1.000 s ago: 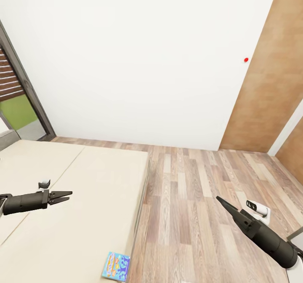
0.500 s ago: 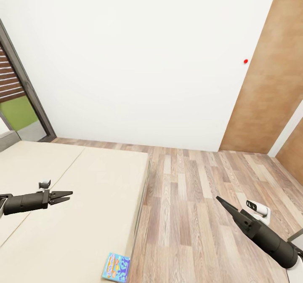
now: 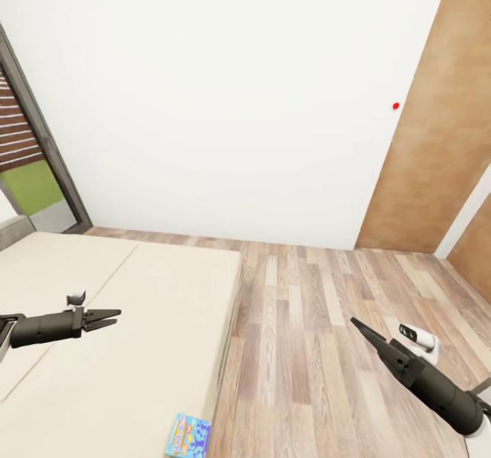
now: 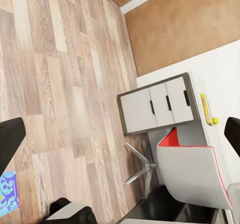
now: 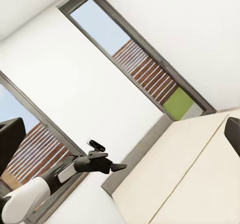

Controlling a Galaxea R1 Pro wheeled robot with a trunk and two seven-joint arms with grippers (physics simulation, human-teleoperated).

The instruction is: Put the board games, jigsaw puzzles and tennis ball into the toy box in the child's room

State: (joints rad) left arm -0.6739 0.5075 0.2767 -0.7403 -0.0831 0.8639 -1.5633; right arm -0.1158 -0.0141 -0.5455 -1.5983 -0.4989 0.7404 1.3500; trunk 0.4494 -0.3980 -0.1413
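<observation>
One game box in sight, the blue board game (image 3: 189, 436), lay flat on the bed (image 3: 136, 349) near its floor-side edge, at the very bottom of the head view. Over the last second the whole head picture slid: the red dot (image 3: 395, 105) on the wall dropped a little and the box sat lower in frame. I took that as the camera moving, not the things. Both arms looked about as before, so no toy was picked yet.

The left gripper (image 3: 109, 317) hovered over the mattress, well short of the box. Its jaws stood apart at the edges of the left wrist view, empty. The right gripper (image 3: 356, 323) hung over the wood floor (image 3: 307, 322), jaws likewise spread in its wrist view, holding nothing.

The left wrist view caught the worktop (image 4: 155, 106) with white drawers, the tennis ball (image 4: 215, 120) on top of it, and a grey-and-red chair (image 4: 192, 169) drawn up close. I could not see the toy box.

My judgement: the view needed to come down before I reached, since the box was nearly cut off. The chair could crowd the approach to the worktop. A tall wooden panel (image 3: 436, 138) and a window (image 3: 27, 165) flanked the wall, neither in the way.
</observation>
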